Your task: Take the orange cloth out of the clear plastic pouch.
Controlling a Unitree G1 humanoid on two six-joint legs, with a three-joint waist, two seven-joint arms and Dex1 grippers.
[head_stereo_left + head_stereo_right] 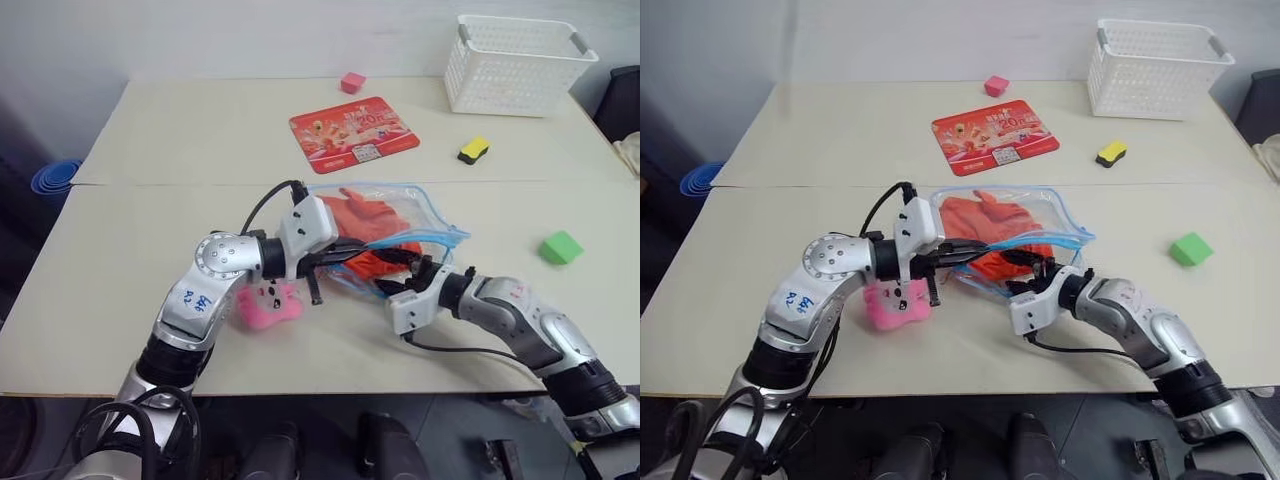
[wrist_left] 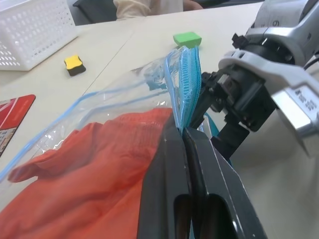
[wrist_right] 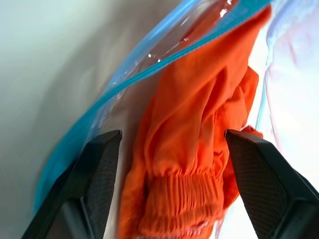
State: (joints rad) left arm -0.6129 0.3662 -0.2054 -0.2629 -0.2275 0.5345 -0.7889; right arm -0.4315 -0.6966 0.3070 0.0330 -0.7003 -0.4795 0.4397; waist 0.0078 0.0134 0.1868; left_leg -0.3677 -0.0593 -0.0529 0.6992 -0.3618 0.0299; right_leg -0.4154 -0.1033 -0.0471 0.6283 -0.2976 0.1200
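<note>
Orange cloth (image 3: 199, 129) lies inside the clear plastic pouch (image 1: 425, 215). We pinch its blue zipper trim (image 2: 185, 79) with our left gripper (image 2: 183, 134) fully closed. Our right gripper (image 3: 172, 149) stands wide apart around the cloth, gripping nothing.

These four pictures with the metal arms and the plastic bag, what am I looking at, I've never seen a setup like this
A two-armed robot is working at a table. Two pictures look down from its head; the other two come from cameras on its wrists. The left pincer is shut on the blue zipper edge of the clear plastic pouch. The right pincer is open, a finger on either side of the orange cloth, which is still inside the pouch. Also on the table: a white basket, a red mat, green block, pink block and a yellow sponge.
</note>
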